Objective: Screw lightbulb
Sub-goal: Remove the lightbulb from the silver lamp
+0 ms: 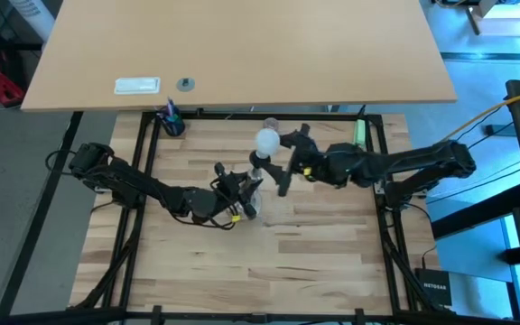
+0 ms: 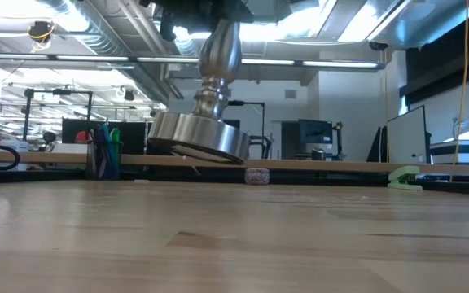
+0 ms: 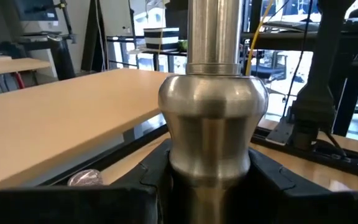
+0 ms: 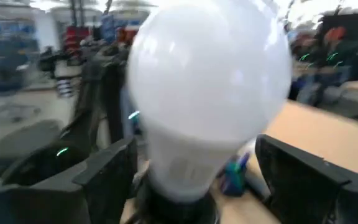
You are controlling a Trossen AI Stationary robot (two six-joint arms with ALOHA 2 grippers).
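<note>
The lightbulb (image 1: 266, 141) sits on top of the silvery stand (image 2: 206, 122), its narrow end down in the dark socket, above the middle of the wooden table (image 1: 242, 262). In the right wrist view the white bulb (image 4: 207, 87) fills the space between two dark fingers (image 4: 110, 168), and these stand apart from the glass on both sides. So the right gripper (image 1: 283, 162) is spread wide around the bulb and does not grasp it. The left gripper (image 1: 246, 191) is closed on the stand's stem (image 3: 211, 124). In the low view the round base is tilted, all of it lifted off the table. A small purplish-grey round object (image 2: 256, 176) lies behind the stand.
</note>
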